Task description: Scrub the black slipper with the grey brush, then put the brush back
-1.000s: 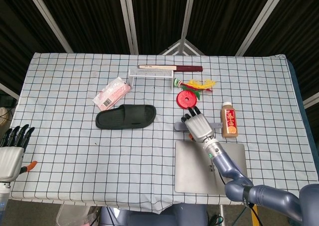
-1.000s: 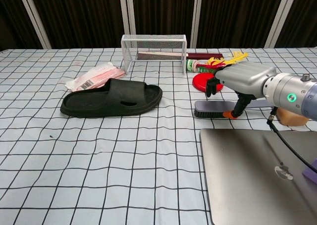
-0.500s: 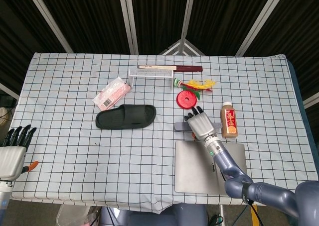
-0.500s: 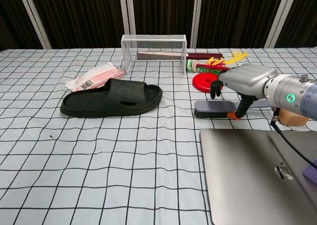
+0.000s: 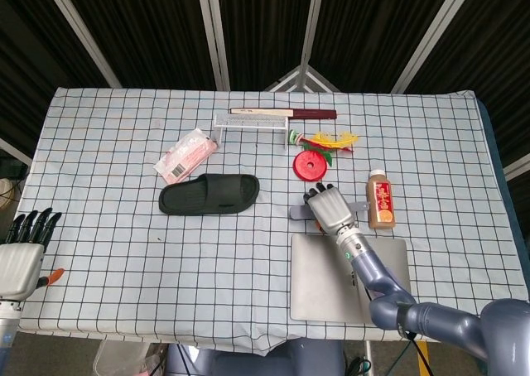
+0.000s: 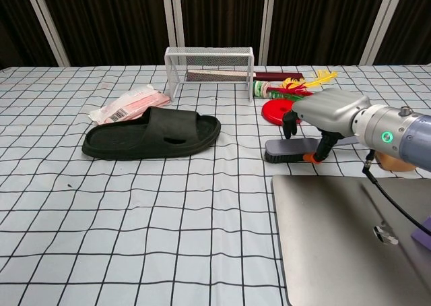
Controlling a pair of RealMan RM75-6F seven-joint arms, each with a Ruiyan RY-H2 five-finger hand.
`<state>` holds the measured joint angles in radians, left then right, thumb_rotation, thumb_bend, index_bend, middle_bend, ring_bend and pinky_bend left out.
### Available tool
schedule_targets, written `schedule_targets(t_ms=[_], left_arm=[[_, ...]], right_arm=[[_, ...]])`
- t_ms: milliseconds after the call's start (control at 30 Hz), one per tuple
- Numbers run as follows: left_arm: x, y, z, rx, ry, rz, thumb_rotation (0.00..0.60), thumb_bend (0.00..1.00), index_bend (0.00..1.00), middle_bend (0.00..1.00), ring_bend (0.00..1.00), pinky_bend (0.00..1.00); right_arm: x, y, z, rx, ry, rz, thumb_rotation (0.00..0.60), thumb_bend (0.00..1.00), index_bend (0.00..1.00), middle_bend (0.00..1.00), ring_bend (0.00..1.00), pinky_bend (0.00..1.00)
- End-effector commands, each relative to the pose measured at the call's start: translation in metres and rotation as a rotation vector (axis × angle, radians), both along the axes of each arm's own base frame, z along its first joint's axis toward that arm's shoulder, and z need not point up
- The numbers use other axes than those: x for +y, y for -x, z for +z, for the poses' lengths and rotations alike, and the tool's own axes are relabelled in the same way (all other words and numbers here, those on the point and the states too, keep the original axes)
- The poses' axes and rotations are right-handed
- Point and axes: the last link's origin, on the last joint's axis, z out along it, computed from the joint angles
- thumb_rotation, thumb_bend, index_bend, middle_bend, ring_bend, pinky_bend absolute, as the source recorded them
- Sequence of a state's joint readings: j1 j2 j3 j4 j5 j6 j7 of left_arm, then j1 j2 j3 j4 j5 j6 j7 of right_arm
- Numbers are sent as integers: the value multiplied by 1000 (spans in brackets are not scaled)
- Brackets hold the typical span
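Right hand point(image 6: 322, 117) sat over the grey brush point(image 6: 291, 147), fingers curled down around it — whether it had a firm grip, I couldn't tell. Brush lay on the counter point(image 5: 124, 243), well right of the black slipper point(image 5: 209, 194). Scrubbing looked not yet started; pickup, scrub and return all left. Left hand point(image 5: 21, 256) hung off the counter's left edge, fingers straight, apart, empty. Checked cloth on top — dark curtains behind.

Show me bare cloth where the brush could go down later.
Free: the checked cloth between the black slipper and the grey brush, and the wide stretch in front of the slipper. Crowded: around the red disc, brown bottle and laptop.
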<state>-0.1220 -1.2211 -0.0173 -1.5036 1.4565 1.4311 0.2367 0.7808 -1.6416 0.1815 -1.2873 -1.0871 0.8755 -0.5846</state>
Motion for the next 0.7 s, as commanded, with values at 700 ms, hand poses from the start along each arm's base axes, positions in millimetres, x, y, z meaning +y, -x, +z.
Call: schedule_targets(t_ms=[700], left_arm=[[1,2,-2,4,12,11,600,70,0,25,19,6]], right_arm=[[-5,2,-10,-21,4,11,600,348,545,490,363,484]])
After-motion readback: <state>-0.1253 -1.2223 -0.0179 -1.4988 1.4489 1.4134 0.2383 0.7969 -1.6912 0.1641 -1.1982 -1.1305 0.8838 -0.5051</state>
